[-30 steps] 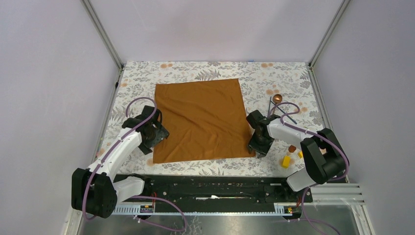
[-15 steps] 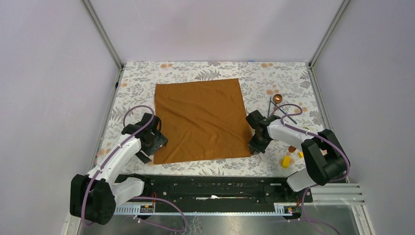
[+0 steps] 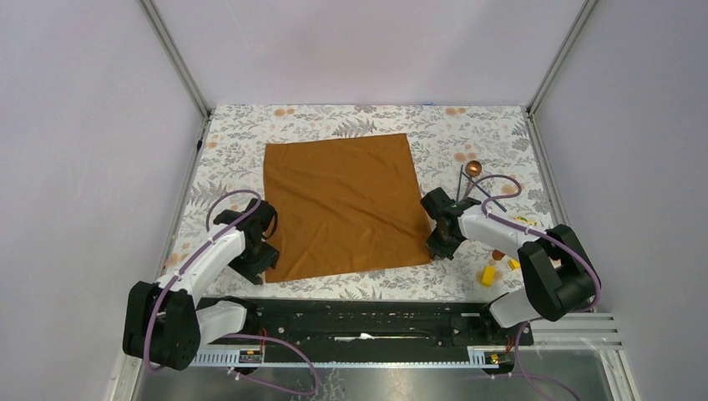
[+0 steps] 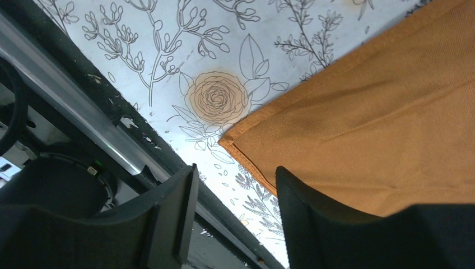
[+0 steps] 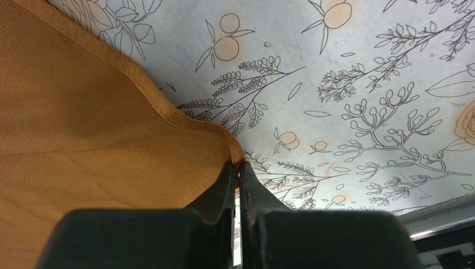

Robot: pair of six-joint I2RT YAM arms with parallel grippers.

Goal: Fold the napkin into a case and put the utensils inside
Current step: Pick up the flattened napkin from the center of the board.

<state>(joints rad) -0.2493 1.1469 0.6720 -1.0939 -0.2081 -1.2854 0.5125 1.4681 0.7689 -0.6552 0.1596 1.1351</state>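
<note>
Right wrist view: right gripper (image 5: 237, 168) pinched the limp napkin (image 5: 101, 140) by a hemmed corner at the desk's near edge. Left gripper (image 4: 235, 182), spread, apparently straddled the other.

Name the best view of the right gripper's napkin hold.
Right wrist: right gripper fingers shut on the napkin corner, close up. In top external the arm covers that corner; left wrist shows only the other near corner.
</note>
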